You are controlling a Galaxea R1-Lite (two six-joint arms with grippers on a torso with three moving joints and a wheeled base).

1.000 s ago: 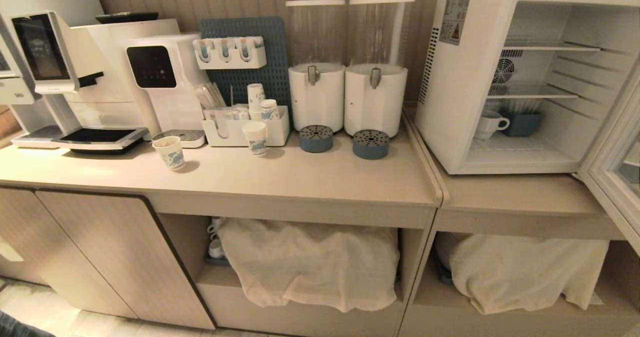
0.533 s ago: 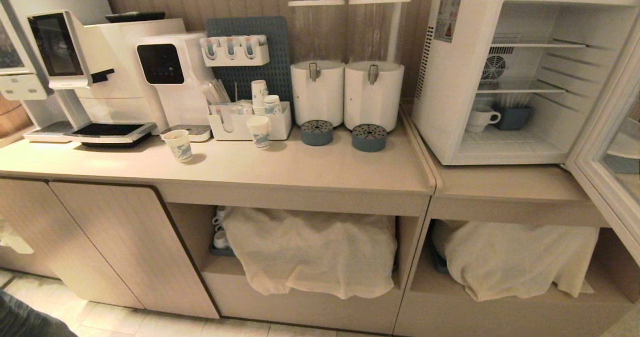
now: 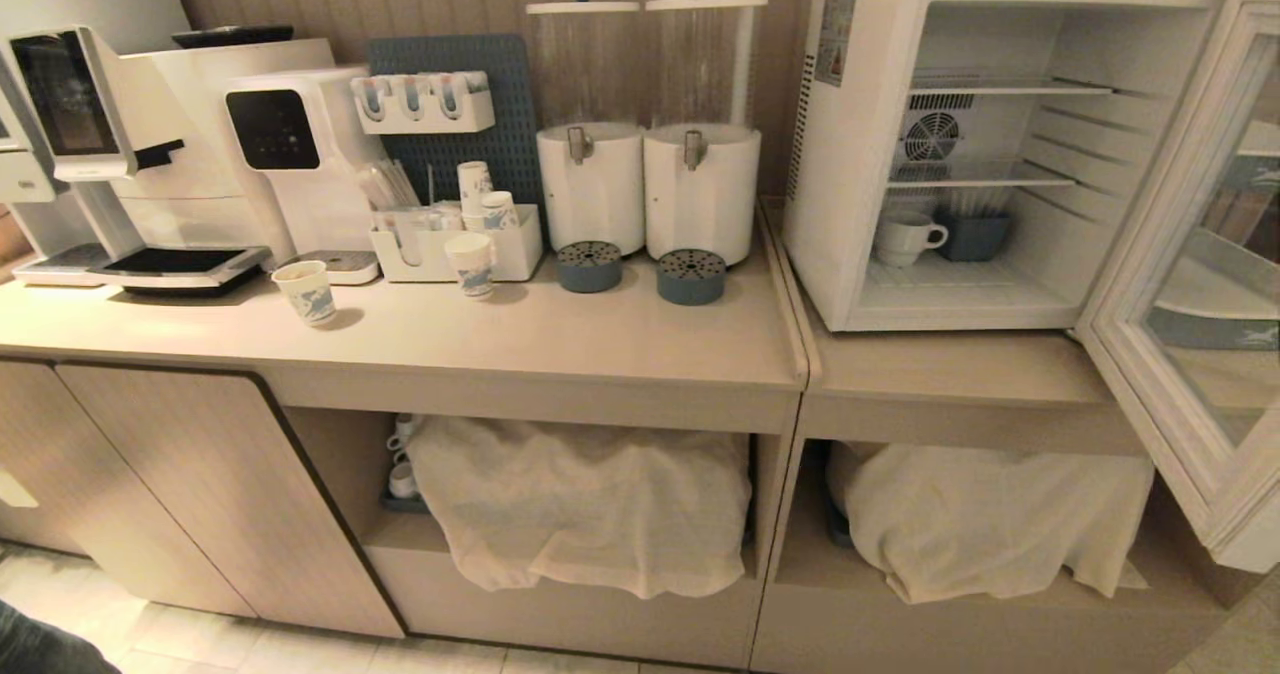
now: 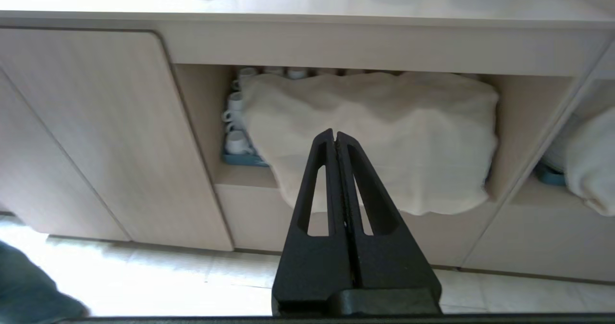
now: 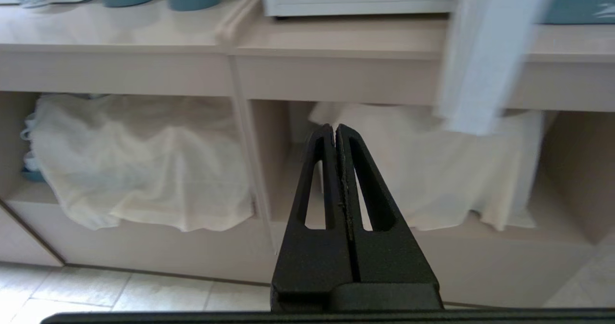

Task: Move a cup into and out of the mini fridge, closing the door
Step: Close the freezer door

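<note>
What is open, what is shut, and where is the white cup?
mini fridge: open, shelves showing.
door: swung wide open.
cup: upright inside the fridge, on the bottom.
left gripper: shut, empty, low before the cabinet.
right gripper: shut, empty, low before the cabinet.

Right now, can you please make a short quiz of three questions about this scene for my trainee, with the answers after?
1. True or false: the door of the mini fridge stands open.
2. Where is the cup? A) on the counter beside the paper cups; B) inside the fridge on its floor, next to a blue container; C) on the top wire shelf.
3. Fill in: the left pincer and the right pincer are both ____ and hold nothing.

Key:
1. True; it swings out on the right side.
2. B.
3. Shut; both hang low in front of the counter, facing its open lower shelves.
</note>
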